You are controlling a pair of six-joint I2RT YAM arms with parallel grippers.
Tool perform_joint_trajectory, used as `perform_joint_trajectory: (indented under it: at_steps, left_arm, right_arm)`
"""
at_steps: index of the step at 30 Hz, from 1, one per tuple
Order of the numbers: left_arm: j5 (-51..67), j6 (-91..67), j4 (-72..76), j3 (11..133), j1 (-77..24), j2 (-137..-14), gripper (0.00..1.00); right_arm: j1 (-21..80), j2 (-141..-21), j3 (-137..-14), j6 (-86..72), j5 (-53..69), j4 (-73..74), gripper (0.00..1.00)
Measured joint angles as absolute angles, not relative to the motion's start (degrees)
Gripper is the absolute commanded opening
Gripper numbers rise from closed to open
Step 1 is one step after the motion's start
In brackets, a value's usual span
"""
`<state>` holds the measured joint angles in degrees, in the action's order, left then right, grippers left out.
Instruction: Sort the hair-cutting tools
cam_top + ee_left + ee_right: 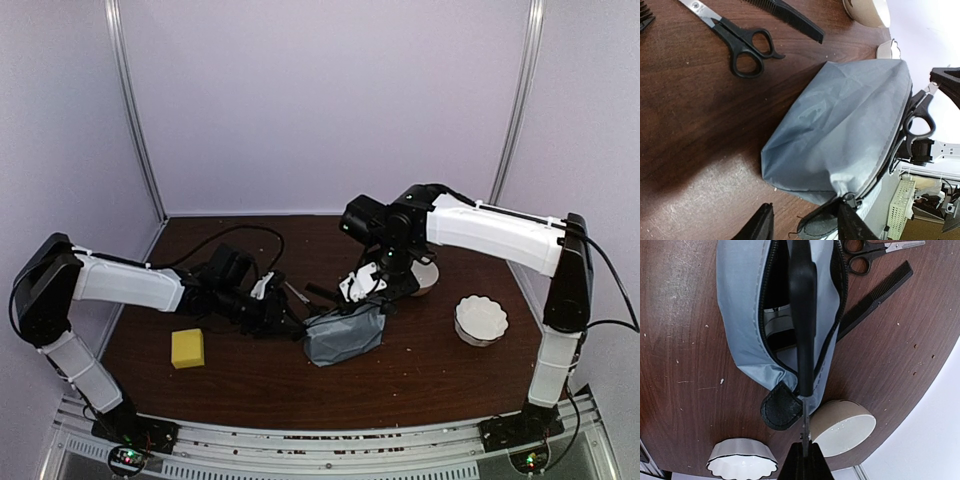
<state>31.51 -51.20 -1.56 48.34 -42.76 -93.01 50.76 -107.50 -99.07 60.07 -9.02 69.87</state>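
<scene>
Right gripper (804, 452) pinches scissors (802, 315) above one open pouch (740, 315) holding a clipper (777, 322). Left gripper (805, 217) is spread. Beyond lie second scissors (865, 250), one comb (875, 295), fluted bowl (742, 462) and plain bowl (845, 427).

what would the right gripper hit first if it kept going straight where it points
Probably the grey pouch: the scissors in the right gripper point into its open zip mouth, though depth is unclear.
</scene>
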Motion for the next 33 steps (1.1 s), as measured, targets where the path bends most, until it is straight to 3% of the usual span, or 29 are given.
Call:
perform_joint_trajectory:
  at_steps: [11,21,33]
  left_arm:
    - [35.9,-59.33,10.61,40.62,-42.76,-91.77,0.34]
    - [39.24,-65.01,21.12,39.05,-42.76,-91.77,0.0]
    - [37.71,-61.93,16.21,39.11,-42.76,-87.53,0.0]
  right_arm:
    - [51.42,-109.23,-99.33,60.2,-6.72,70.24,0.0]
    - [51.7,-113.14,-104.9,60.12,-3.22,71.55,0.0]
    - [53.36,-116.25,-106.45,59.77,-2.46,72.53,0.0]
